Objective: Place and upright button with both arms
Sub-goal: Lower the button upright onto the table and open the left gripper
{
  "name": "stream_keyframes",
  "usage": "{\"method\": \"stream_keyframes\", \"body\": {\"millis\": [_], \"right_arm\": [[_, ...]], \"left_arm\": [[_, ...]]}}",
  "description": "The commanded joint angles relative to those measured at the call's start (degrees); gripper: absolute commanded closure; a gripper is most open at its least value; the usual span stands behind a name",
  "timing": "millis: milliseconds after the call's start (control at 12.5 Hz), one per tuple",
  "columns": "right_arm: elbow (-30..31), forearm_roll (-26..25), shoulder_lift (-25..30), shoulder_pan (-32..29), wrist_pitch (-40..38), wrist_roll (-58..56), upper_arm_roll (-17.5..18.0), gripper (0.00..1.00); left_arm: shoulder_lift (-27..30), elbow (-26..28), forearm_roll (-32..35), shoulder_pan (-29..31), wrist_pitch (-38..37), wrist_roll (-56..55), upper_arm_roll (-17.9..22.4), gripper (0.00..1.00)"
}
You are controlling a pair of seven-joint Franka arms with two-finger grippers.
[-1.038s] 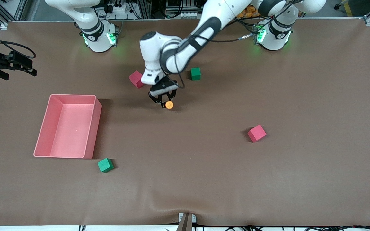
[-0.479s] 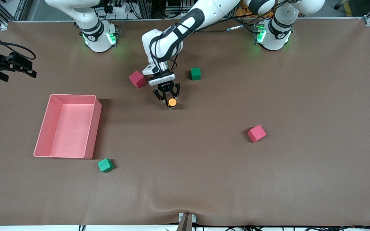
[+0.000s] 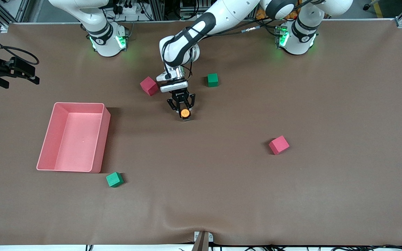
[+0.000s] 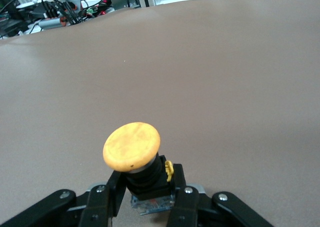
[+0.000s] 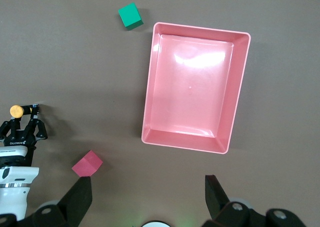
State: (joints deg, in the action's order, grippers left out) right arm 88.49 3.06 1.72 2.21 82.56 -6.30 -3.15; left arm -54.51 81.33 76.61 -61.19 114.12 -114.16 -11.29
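The button [image 3: 185, 113] has a round orange cap on a black blocky body. My left gripper [image 3: 185, 112] is shut on that body and holds it low over the middle of the table, cap tilted toward the front camera. In the left wrist view the button [image 4: 132, 145] sits between the fingers of the left gripper [image 4: 147, 199], with a clear base under the black body. I cannot tell whether it touches the table. My right gripper [image 5: 147, 187] is open and empty, high over the pink tray's end of the table. Its view also shows the button [image 5: 16, 110].
A pink tray [image 3: 98, 139] stands toward the right arm's end; it also shows in the right wrist view [image 5: 150, 87]. A pink cube [image 3: 149, 85] and a green cube [image 3: 213, 80] flank the left arm's wrist. Another pink cube [image 3: 278, 144] and another green cube [image 3: 114, 179] lie nearer the front camera.
The left arm's forearm has drawn back toward its base and its wrist has turned. The gripper now points toward the front camera with the button, which stayed near the same spot. The right arm has not moved.
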Motion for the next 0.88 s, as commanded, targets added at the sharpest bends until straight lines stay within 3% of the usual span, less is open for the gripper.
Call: {"method": "stream_keyframes", "body": {"millis": [0, 239, 399, 479, 559, 639, 798], "right_arm": [[0.90, -1.30, 1.00, -0.28, 0.06, 0.50, 0.25, 0.00], [0.81, -5.16, 1.44, -0.19, -1.69, 0.58, 0.34, 0.00], [0.72, -5.35, 1.53, -0.45, -1.70, 0.67, 0.25, 0.00], [0.72, -5.35, 1.53, -0.45, -1.70, 0.67, 0.16, 0.00], [0.72, -5.35, 1.53, -0.45, -1.70, 0.59, 0.16, 0.00], [0.55, -5.35, 1.53, -0.54, -1.61, 0.59, 0.08, 0.00], [-0.24, -5.18, 1.45, -0.54, -1.09, 0.67, 0.16, 0.00]], "left_arm": [[-0.16, -0.47, 1.26, -0.69, -1.01, 3.84, 0.56, 0.94], [-0.60, -0.47, 1.00, -0.77, -1.01, 3.94, 0.56, 0.88], [-1.57, -0.74, 0.82, -1.13, -1.01, 3.33, 0.56, 0.73], [-1.57, -0.74, 0.56, -1.21, -1.01, 3.33, 0.56, 0.61], [-1.57, -0.74, 0.39, -1.48, -1.01, 3.15, 0.48, 0.19], [-1.48, -0.82, -0.40, -1.57, -1.01, 2.19, 0.48, 0.00], [-0.61, -1.08, -2.76, -1.74, -1.01, 0.52, -0.13, 0.00]]}}
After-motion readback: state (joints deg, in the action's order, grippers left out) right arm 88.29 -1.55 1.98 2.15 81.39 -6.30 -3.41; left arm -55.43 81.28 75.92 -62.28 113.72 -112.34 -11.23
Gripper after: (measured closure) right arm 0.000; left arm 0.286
